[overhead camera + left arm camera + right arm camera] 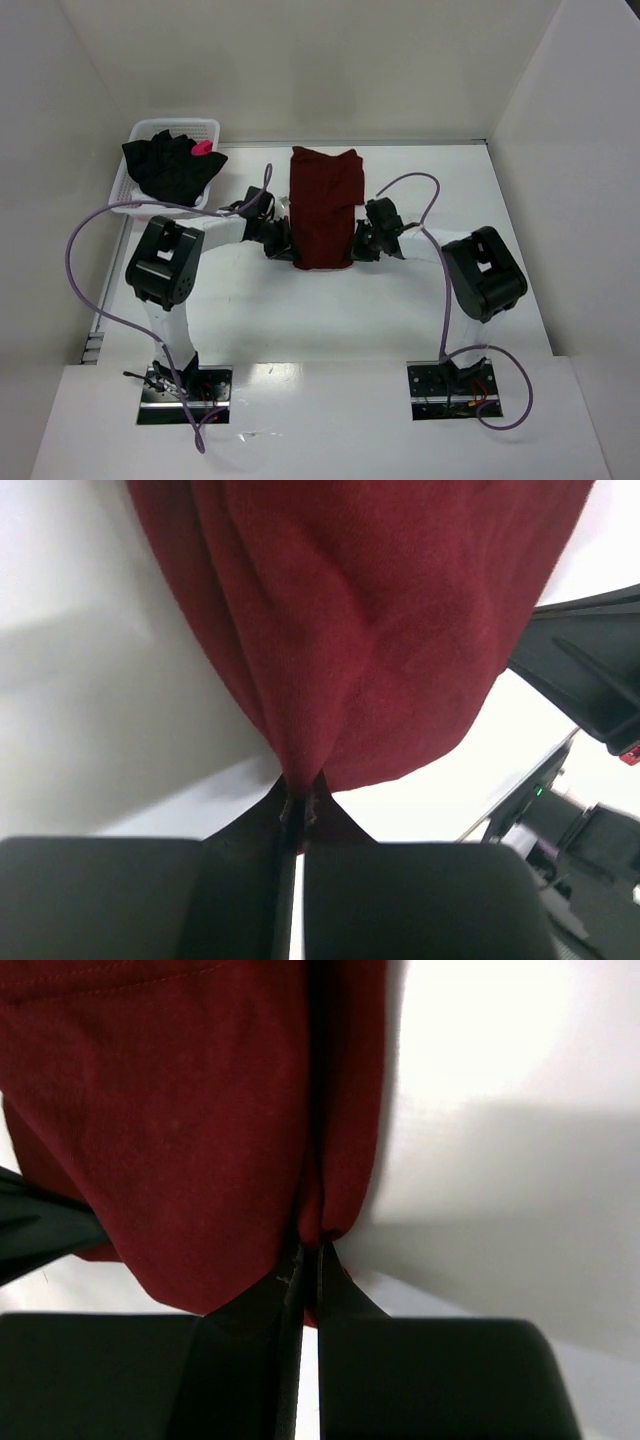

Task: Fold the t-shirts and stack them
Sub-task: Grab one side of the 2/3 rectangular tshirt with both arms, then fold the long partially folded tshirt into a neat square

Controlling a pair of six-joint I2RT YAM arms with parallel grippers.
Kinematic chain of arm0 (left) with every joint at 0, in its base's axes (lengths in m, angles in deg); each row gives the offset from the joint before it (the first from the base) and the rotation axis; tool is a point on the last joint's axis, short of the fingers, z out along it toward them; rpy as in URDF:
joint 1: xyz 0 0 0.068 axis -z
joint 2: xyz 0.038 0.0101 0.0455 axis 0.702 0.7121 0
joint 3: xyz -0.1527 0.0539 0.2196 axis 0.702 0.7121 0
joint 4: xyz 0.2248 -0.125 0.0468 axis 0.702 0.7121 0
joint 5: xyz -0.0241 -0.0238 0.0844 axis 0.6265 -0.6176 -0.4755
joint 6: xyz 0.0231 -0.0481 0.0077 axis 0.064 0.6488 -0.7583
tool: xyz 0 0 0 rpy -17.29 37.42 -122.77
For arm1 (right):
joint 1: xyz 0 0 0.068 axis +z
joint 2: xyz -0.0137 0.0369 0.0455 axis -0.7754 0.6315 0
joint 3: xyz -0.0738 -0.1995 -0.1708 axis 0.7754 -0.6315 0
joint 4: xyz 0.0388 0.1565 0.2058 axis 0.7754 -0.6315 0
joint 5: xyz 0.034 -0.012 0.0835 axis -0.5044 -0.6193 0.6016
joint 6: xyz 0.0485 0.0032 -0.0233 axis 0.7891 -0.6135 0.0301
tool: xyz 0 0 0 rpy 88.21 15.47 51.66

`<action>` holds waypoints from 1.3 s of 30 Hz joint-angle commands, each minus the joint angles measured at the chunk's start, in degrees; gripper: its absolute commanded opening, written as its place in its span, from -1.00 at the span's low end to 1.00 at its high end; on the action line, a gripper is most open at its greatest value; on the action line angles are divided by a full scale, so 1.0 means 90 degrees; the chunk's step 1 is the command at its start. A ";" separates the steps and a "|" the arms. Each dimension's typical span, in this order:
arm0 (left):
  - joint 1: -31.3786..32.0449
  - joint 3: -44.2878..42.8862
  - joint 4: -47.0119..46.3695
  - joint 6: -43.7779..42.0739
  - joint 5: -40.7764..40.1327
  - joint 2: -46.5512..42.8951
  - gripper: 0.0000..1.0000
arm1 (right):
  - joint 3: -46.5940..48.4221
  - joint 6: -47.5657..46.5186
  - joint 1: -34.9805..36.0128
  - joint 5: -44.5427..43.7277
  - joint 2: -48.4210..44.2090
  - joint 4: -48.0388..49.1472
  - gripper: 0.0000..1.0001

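Note:
A maroon t-shirt (324,205) lies as a long folded strip in the middle of the white table. My left gripper (285,240) is shut on its near left corner, and the cloth (350,630) bunches between the closed tips (302,802). My right gripper (360,243) is shut on the near right corner, pinching a fold of the same shirt (180,1130) at its tips (312,1250). A black t-shirt (172,165) with a pink mark (202,148) sits heaped in the basket at the back left.
The white mesh basket (208,125) stands at the table's back left, near the left wall. White walls enclose the table on three sides. Purple cables (85,235) loop from both arms. The right arm's black body (590,680) shows in the left wrist view.

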State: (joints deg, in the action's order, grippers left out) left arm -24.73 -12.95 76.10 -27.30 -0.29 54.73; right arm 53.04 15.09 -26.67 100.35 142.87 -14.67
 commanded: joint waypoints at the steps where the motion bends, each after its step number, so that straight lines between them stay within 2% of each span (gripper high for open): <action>1: 0.0118 0.0220 0.0283 -0.0206 -0.0013 -0.0575 -1.00 | -0.0362 0.0217 0.0312 -0.0199 -0.0660 -0.0193 -1.00; 7: 0.0255 0.0835 0.0479 -0.0206 -0.0140 -0.1424 -1.00 | -0.0850 0.0530 0.0742 -0.0628 -0.1880 -0.0437 -1.00; 12: 0.0479 0.1031 0.1084 -0.0070 -0.0266 -0.2476 -1.00 | -0.1377 0.0969 0.0938 -0.0707 -0.3169 -0.0856 -1.00; 13: 0.0479 0.1032 0.1181 0.0027 -0.0267 -0.2654 -1.00 | -0.1378 0.1028 0.0938 -0.0765 -0.3645 -0.1070 -1.00; 18: 0.0479 0.0798 0.1719 0.0320 -0.0393 -0.3767 -1.00 | -0.1185 0.1165 0.0938 -0.0902 -0.4625 -0.1687 -1.00; 22: 0.0479 -0.0012 0.1866 0.0253 -0.0160 -0.3643 -1.00 | -0.0628 0.1029 0.0938 -0.0961 -0.4432 -0.1814 -1.00; 26: 0.0255 -0.0705 0.1866 -0.0068 0.0036 -0.2960 -1.00 | -0.0188 0.0892 0.0491 -0.0961 -0.3827 -0.1473 -1.00; 31: -0.0048 -0.1701 0.1866 -0.0314 0.0582 -0.1544 -1.00 | 0.0525 0.0658 -0.0194 -0.0629 -0.2706 -0.0927 -1.00; 39: -0.0673 -0.3381 0.1797 -0.0372 0.1030 0.0378 -0.99 | 0.1823 0.0355 -0.0653 -0.0316 -0.0751 -0.0496 -0.90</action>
State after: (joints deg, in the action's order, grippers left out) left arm -29.02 -38.17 92.69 -29.57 5.02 54.95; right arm 64.45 20.27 -31.26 96.57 132.33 -23.70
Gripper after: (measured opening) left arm 0.014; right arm 0.068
